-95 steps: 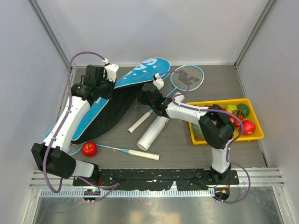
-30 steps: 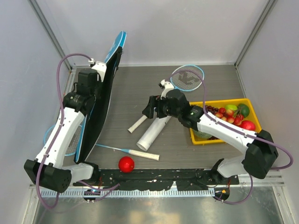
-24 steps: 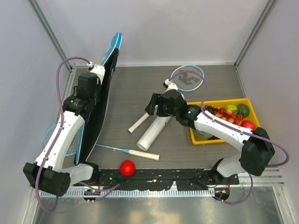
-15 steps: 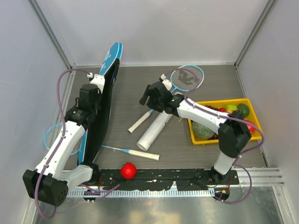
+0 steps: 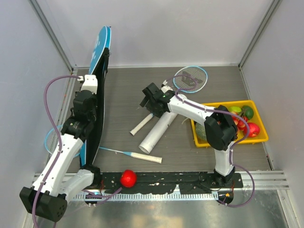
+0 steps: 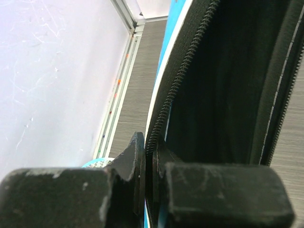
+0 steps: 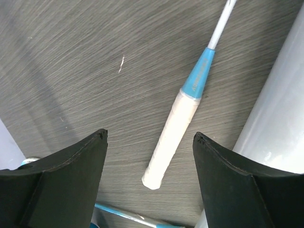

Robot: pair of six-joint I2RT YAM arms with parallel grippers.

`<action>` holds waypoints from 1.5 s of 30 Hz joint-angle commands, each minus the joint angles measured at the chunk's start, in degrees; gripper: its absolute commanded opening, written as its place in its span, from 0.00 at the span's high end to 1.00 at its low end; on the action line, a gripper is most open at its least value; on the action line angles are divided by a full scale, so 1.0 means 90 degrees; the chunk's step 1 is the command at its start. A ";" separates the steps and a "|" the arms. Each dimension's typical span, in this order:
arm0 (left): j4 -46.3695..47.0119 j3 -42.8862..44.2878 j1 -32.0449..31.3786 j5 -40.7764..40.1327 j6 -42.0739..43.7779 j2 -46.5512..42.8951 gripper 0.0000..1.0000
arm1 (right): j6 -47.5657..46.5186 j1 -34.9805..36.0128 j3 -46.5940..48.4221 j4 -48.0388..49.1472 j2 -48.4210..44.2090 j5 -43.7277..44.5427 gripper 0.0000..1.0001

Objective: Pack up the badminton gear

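Observation:
The blue racket bag (image 5: 98, 57) stands on edge at the left, black inside (image 6: 223, 71). My left gripper (image 5: 93, 90) is shut on its zipper rim (image 6: 150, 159). One light-blue racket has its head (image 5: 190, 78) at the back and its pale handle (image 5: 142, 125) beside the long white tube (image 5: 159, 131). My right gripper (image 5: 146, 100) hangs open above that handle (image 7: 173, 133), jaws wide on either side (image 7: 149, 135), touching nothing. The second racket's handle (image 5: 144, 157) lies near the front; its head (image 5: 51, 141) pokes out left of the bag.
A red ball (image 5: 127, 178) rests against the black rail at the table's near edge. A yellow tray (image 5: 231, 142) of fruit sits at the right. Grey walls close in the back and both sides. The tube (image 7: 280, 118) lies close to my right jaw.
The left arm has swung the bag further left and more upright. The right gripper moved down over the racket handle. The red ball rolled to the near rail.

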 commanded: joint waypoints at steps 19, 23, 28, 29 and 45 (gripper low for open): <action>0.0597 -0.0043 -0.0147 0.0321 0.0052 -0.0150 1.00 | 0.1527 0.0045 0.1125 -0.1044 0.1189 0.0140 0.24; 0.0538 -0.0043 -0.0167 0.0516 0.0072 -0.0190 1.00 | 0.1586 0.0026 0.1301 -0.1015 0.1482 0.0169 0.25; 0.0411 0.0006 -0.0206 0.0410 0.0072 -0.0092 1.00 | 0.1664 0.0006 0.1429 -0.1044 0.1785 0.0149 0.26; 0.0421 -0.0004 -0.0215 0.0409 0.0081 -0.0092 1.00 | 0.1654 0.0006 0.1438 -0.1025 0.1853 0.0188 0.27; 0.0392 -0.0043 -0.0245 0.0536 0.0062 -0.0209 1.00 | 0.0405 -0.0092 0.0843 0.0478 0.1279 0.0276 0.95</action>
